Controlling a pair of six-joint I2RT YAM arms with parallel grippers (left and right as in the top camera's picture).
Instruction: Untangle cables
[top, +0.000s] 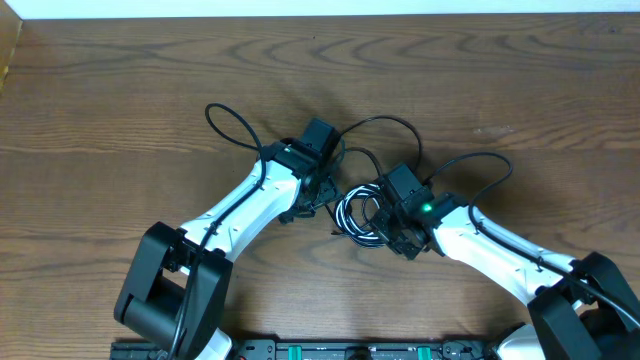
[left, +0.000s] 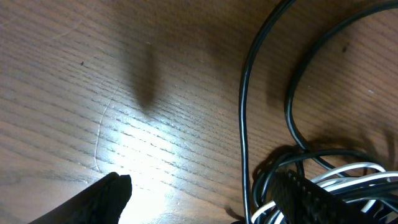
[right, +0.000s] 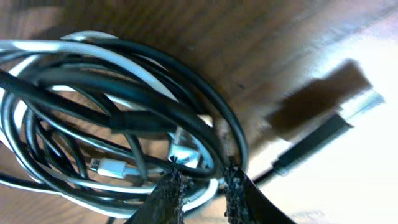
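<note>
Thin, glossy cables (top: 358, 215), one white among several black, lie coiled mid-table on the grained wooden table (top: 120, 100). The left gripper (left: 202, 190) gapes wide, holding nothing. The right gripper (right: 202, 183) is nearly closed at the coil; I cannot tell if it grips.

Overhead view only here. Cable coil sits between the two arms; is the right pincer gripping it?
Observer: The right wrist view shows the right pincer nearly closed at the rim of the cable coil. I cannot tell whether a strand is pinched.
Operator: Left one?
Observer: The left pincer is wide open, and one black strand runs through its gap.
Operator: Any plugs visible?
Observer: A white plug lies inside the coil, and a black plug lies outside it.
</note>
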